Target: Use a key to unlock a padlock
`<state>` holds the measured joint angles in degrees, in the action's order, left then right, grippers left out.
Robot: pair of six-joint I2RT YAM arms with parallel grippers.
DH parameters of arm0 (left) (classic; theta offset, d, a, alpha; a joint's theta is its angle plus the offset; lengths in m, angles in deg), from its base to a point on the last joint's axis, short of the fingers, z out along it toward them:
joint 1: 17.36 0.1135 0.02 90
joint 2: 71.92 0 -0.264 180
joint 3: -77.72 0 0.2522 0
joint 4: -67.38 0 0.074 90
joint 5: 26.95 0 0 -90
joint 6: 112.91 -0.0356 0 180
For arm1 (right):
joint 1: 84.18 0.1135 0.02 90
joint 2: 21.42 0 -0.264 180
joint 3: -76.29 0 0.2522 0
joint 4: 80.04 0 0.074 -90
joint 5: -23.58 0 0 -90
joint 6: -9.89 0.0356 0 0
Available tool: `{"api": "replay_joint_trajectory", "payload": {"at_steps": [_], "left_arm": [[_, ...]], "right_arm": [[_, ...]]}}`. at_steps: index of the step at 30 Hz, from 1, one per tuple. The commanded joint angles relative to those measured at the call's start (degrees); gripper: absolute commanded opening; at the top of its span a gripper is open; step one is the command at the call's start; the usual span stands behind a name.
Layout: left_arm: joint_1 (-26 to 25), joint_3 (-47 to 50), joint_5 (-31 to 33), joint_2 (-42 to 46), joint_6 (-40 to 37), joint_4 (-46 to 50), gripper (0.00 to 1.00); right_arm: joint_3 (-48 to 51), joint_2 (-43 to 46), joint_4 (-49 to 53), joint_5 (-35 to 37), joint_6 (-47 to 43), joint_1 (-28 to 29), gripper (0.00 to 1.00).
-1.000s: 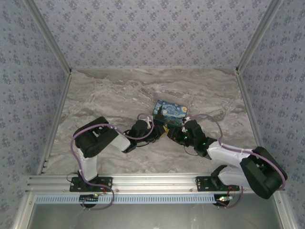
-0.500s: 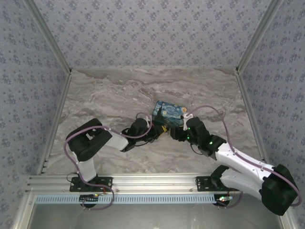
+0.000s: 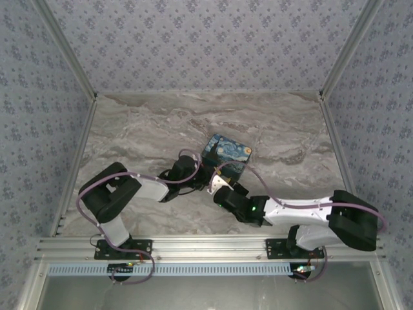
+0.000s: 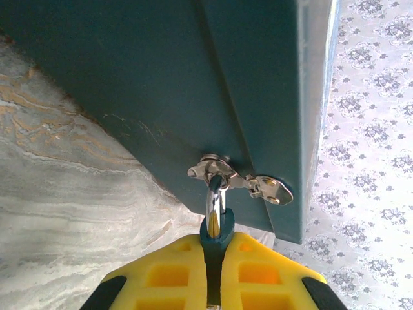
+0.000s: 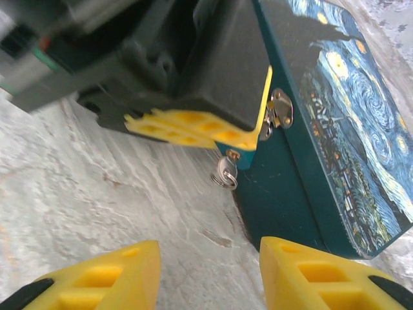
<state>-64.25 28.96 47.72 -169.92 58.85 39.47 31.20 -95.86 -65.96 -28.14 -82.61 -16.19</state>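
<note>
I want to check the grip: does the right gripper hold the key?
No, the right gripper is open and apart from the key, which hangs under the padlock.

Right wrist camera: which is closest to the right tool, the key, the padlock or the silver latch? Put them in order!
1. Key, dangling straight ahead of the right tool.
2. Padlock, just above the key.
3. Silver latch, higher up on the box side.
</note>
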Motion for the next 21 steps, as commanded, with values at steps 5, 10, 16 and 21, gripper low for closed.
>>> {"api": "replay_joint_trajectory", "payload": {"at_steps": [5,10,16,21], "left_arm": [[0.3,-1.4,-1.6,2.7,0.3,0.2,0.0],[0.3,-1.9,-2.2,2.8,0.8,0.6,0.0],[0.6,-2.3,-2.2,3.6,0.9,1.5,0.0],[0.7,-2.5,-2.6,3.9,1.1,1.9,0.0]], "right_arm": [[3.2,1.1,-8.1,3.1,-4.0,-0.8,0.5],[6.9,3.7,-12.9,-0.5,-7.1,-1.8,0.58],[7.5,4.0,-14.5,-1.3,-8.6,-2.1,0.6],[7.5,3.6,-15.7,-1.3,-8.5,-3.3,0.56]]}}
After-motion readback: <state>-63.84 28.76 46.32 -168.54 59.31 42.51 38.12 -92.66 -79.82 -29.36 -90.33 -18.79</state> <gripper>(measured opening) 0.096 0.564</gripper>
